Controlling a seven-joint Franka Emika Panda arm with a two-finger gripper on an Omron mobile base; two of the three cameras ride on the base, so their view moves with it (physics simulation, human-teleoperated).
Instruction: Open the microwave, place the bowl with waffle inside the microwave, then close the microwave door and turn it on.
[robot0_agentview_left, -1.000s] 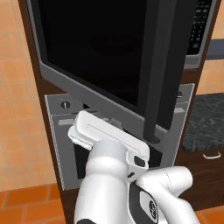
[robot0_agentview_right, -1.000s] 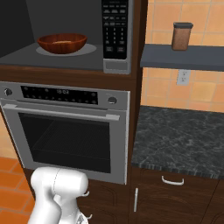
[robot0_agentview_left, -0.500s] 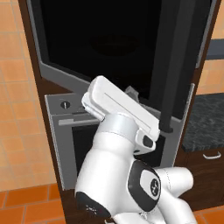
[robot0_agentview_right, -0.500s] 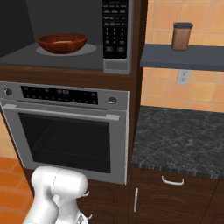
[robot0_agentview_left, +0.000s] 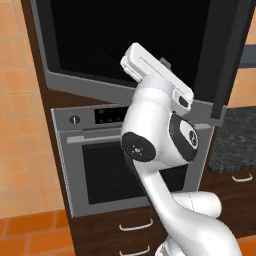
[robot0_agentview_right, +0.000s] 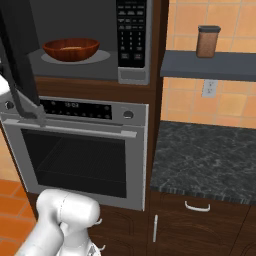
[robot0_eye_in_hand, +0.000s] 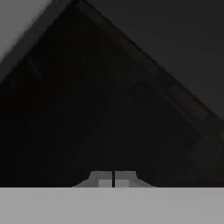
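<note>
The microwave (robot0_agentview_right: 134, 75) stands open, its grey inside and side keypad in the right base view. The reddish-brown bowl (robot0_agentview_right: 70, 49) sits inside it, with the waffle (robot0_agentview_right: 74, 49) showing as a tan patch in the bowl. The microwave door (robot0_agentview_left: 115, 40) is swung out, its black glass outer face toward the left base camera; it is edge-on (robot0_agentview_right: 19, 55) at the left of the right base view. My gripper (robot0_agentview_left: 165, 63) is raised against the door's outer glass, low and near its handle side. Its tips (robot0_eye_in_hand: 113, 178) are shut together, holding nothing, with dark glass close in front.
The silver oven (robot0_agentview_right: 75, 150) with its bar handle sits right under the microwave. To the right are a black stone counter (robot0_agentview_right: 205, 160), drawers below it, and a shelf with a brown jar (robot0_agentview_right: 207, 41). My own arm rises in front of the oven (robot0_agentview_left: 90, 165).
My arm has lifted and the hand has gone up and to the right onto the door's glass. The door has swung partway toward the microwave, now entering the right base view.
</note>
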